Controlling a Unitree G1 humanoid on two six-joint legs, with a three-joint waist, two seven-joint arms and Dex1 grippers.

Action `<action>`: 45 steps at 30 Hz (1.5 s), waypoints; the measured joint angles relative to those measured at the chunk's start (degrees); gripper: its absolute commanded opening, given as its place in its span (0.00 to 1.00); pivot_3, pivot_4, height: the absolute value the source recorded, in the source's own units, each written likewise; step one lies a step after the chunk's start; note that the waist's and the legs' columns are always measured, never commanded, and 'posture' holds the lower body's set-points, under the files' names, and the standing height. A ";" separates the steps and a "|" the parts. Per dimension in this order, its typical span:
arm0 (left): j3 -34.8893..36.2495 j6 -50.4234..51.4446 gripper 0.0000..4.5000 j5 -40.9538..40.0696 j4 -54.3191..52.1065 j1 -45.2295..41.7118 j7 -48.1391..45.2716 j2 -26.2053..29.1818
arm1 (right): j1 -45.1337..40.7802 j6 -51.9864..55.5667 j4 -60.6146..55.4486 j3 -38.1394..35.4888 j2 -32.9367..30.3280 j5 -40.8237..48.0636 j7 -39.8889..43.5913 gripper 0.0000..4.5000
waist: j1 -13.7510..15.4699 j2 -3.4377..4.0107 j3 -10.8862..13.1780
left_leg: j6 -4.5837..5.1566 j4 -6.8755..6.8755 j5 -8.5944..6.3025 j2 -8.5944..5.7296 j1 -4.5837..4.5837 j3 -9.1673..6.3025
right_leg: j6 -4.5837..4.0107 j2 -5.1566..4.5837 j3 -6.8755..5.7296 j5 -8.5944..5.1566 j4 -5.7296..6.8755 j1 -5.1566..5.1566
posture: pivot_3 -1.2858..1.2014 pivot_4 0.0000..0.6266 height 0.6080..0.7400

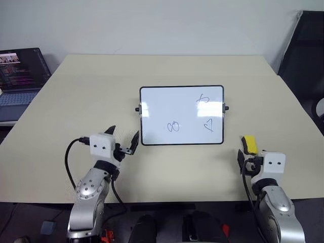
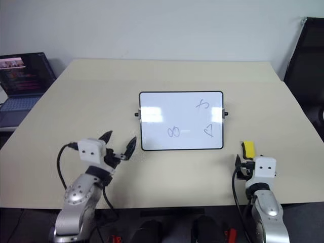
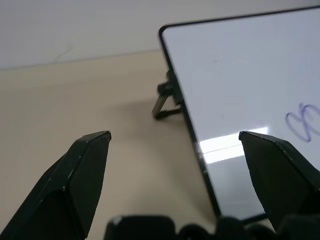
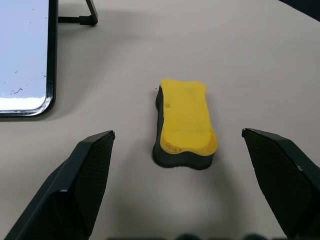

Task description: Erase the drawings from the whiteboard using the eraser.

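The whiteboard (image 1: 167, 104) stands propped up at the middle of the beige table (image 1: 91, 96). It bears three blue drawings: a squiggle (image 1: 202, 99), a heart (image 1: 208, 125) and a figure-eight (image 1: 173, 126). The yellow eraser (image 4: 185, 117), black underneath, lies on the table just off the board's near right corner. My right gripper (image 4: 178, 132) is open, with the eraser's near end level with its fingertips and untouched. My left gripper (image 1: 124, 134) is open and empty beside the board's near left corner, whose black frame and side knob (image 3: 167, 90) show in the left wrist view.
An open laptop (image 1: 20, 76) sits on a lower surface past the table's left edge. A black chair (image 1: 304, 55) stands at the far right. Bare tabletop surrounds the board on all sides.
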 measured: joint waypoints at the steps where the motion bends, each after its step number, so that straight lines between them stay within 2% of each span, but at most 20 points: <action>1: -0.47 0.39 1.00 -1.37 0.88 -2.09 -2.03 0.75 | -0.68 0.70 -0.02 -0.25 -0.26 0.09 0.01 0.99 | 0.00 0.00 0.00 | 0.00 0.01 0.00 0.00 -0.01 0.00 | 0.01 0.03 0.01 0.01 0.00 0.00 | 0.52 0.24 1.00; 9: -8.31 3.94 1.00 -8.54 2.82 -12.65 -18.35 4.38 | -8.73 11.86 -2.71 -3.93 -1.41 3.37 -0.82 0.99 | -0.21 0.00 0.00 | 0.00 -0.03 0.00 0.07 -0.01 0.07 | 0.02 0.16 0.12 0.06 0.02 -0.01 | 0.52 0.24 1.00; 20: -22.28 2.21 1.00 -6.01 11.33 -22.05 -35.23 5.78 | -15.92 24.21 0.44 -7.29 -6.25 7.59 1.11 0.99 | -0.22 0.02 0.00 | 0.01 0.00 0.01 0.06 -0.01 0.11 | -0.02 0.22 0.16 0.08 0.04 -0.01 | 0.52 0.24 1.00; 29: -25.09 2.02 1.00 -5.06 14.53 -25.47 -40.01 4.54 | -19.90 27.15 5.23 -7.25 -5.98 8.36 1.08 0.99 | -0.36 0.04 0.01 | 0.02 -0.02 0.01 0.13 -0.02 0.14 | -0.03 0.32 0.24 0.09 0.07 -0.02 | 0.52 0.24 1.00; 45: -25.01 2.09 1.00 -3.32 15.90 -25.92 -39.69 4.97 | -21.62 28.45 7.52 -6.99 -5.62 8.75 0.12 0.99 | -0.32 0.04 0.01 | 0.02 -0.02 0.01 0.14 -0.01 0.15 | -0.04 0.33 0.27 0.09 0.07 -0.02 | 0.52 0.24 1.00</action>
